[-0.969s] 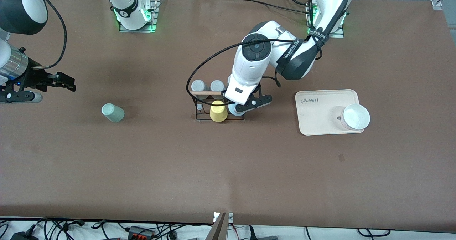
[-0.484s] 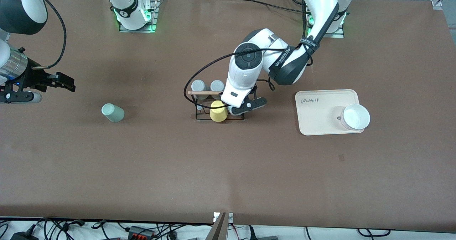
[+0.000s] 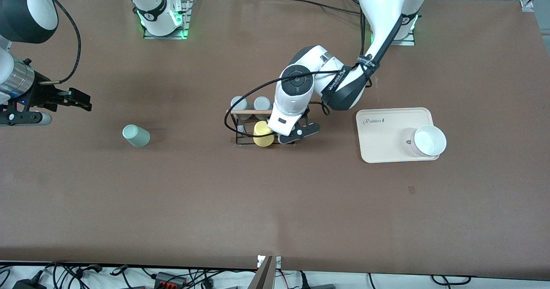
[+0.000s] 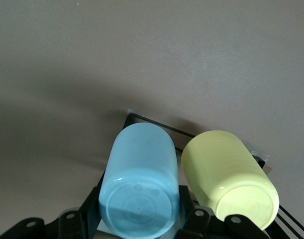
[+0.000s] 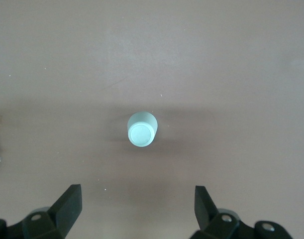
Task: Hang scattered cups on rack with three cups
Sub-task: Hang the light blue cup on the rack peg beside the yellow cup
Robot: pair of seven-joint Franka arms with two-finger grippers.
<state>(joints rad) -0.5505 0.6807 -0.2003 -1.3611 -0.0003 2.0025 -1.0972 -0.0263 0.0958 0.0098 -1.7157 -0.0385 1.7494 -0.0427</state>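
Observation:
My left gripper (image 4: 140, 209) is shut on the light blue cup (image 4: 140, 184), held bottom-up over the rack (image 3: 240, 113) right beside the yellow cup (image 4: 226, 174) that sits on it. In the front view the left hand (image 3: 288, 134) covers the blue cup. Two grey cups (image 3: 239, 102) sit on the rack's pegs farther from the front camera. The pale mint green cup (image 3: 135, 135) sits alone on the table toward the right arm's end. My right gripper (image 5: 137, 196) hangs open and empty above the table, with the mint cup (image 5: 142, 130) in its view.
A cream tray (image 3: 382, 138) with a white mug (image 3: 429, 141) on it lies toward the left arm's end of the table. The left arm's black cable loops over the rack.
The left gripper has lowered the blue cup beside the yellow cup at the rack, and the hand now hides it from the front. The right arm has not moved.

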